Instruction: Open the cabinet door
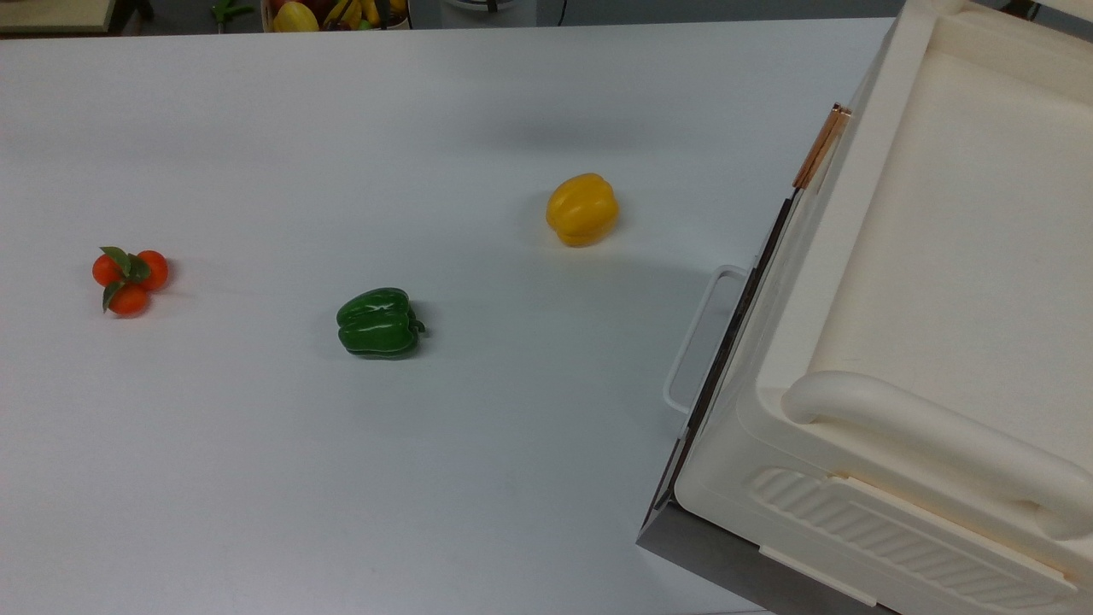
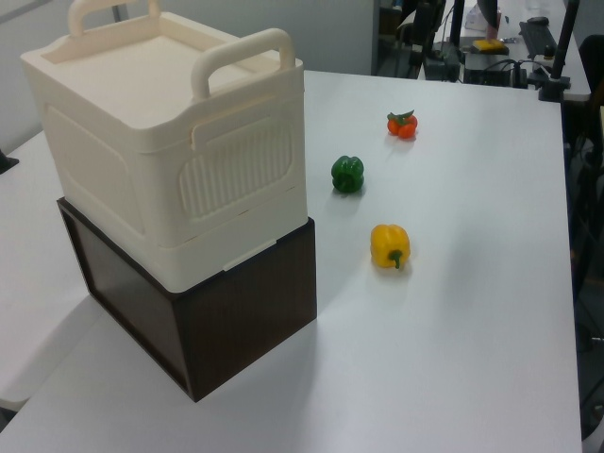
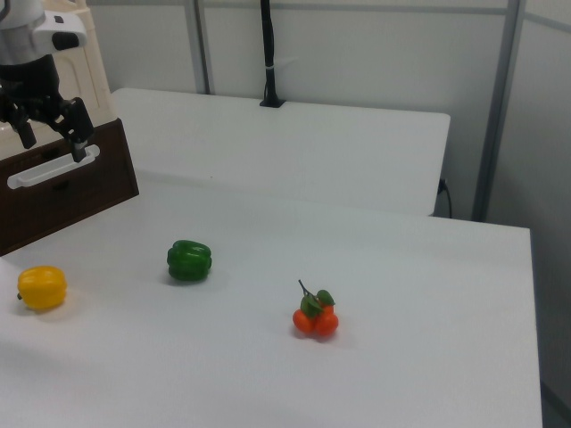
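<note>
The cream-white cabinet (image 1: 939,256) stands at the top view's right, on a dark base (image 2: 236,321). Its cabinet door runs along the side facing the peppers and is seen edge-on. The door's white loop handle (image 1: 820,147) juts out from the dark panel. In the right view my gripper (image 3: 53,136) hangs at the upper left, in front of the cabinet's cream front (image 3: 89,67). It is high up and well away from the white loop handle (image 3: 43,171) of the dark panel. The black fingers (image 3: 80,134) are open with nothing between them.
A yellow pepper (image 1: 581,209), a green pepper (image 1: 378,322) and a cluster of small orange fruits (image 1: 130,278) lie on the white table (image 1: 341,478). The loop handle (image 1: 702,340) juts out from the dark panel. A black pole (image 3: 267,53) stands at the right view's far table edge.
</note>
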Robot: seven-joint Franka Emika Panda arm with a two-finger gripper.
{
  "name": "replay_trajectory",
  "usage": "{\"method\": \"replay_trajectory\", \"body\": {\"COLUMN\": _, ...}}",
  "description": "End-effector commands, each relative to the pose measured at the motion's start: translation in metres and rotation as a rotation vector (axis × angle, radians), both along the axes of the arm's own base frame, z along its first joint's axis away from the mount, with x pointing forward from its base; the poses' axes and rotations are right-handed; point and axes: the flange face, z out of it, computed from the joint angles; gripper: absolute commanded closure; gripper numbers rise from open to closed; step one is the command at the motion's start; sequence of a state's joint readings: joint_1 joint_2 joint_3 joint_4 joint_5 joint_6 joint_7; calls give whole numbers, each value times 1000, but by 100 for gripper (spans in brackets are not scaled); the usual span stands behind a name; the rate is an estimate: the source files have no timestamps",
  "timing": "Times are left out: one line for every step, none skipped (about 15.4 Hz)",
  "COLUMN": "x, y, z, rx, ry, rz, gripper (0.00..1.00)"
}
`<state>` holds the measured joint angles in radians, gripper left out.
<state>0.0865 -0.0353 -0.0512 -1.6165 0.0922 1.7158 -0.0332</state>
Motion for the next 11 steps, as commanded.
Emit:
{"method": "replay_trajectory", "body": {"x": -3, "y": 1, "z": 0, "rx": -18, "ry": -16, "rz": 14, "gripper": 0}}
{"method": "replay_trajectory", "body": {"x": -3, "y": 0, "z": 0, "rx": -19, "ry": -16, "rz": 14, "gripper": 0}}
{"method": "replay_trajectory", "body": {"x": -3, "y": 0, "z": 1, "rx": -19, "ry": -17, "rz": 14, "gripper": 0}}
{"method": "replay_trajectory", "body": {"x": -3, "y": 0, "z": 0, "rx": -17, "ry": -16, "rz": 13, "gripper": 0}}
{"method": "replay_trajectory", "body": {"x": -3, "y": 0, "z": 0, "rx": -17, "ry": -17, "rz": 13, "gripper": 0}}
{"method": "replay_trajectory", "body": {"x": -3, "y": 0, "z": 1, "rx": -18, "ry": -19, "rz": 13, "gripper": 0}}
{"method": "replay_trajectory", "body": {"x": -4, "y": 0, "z": 1, "rx": -17, "ry": -19, "rz": 11, "gripper": 0}}
{"method": "replay_trajectory", "body": {"x": -4, "y": 0, "z": 2, "rx": -13, "ry": -20, "rz": 8, "gripper": 0}}
{"method": "replay_trajectory", "body": {"x": -4, "y": 2, "z": 2, "rx": -10, "ry": -20, "rz": 11, "gripper": 0}}
{"method": "replay_trajectory", "body": {"x": -4, "y": 1, "z": 3, "rx": -10, "ry": -21, "rz": 9, "gripper": 0}}
{"method": "replay_trajectory", "body": {"x": -4, "y": 1, "z": 2, "rx": -9, "ry": -17, "rz": 14, "gripper": 0}}
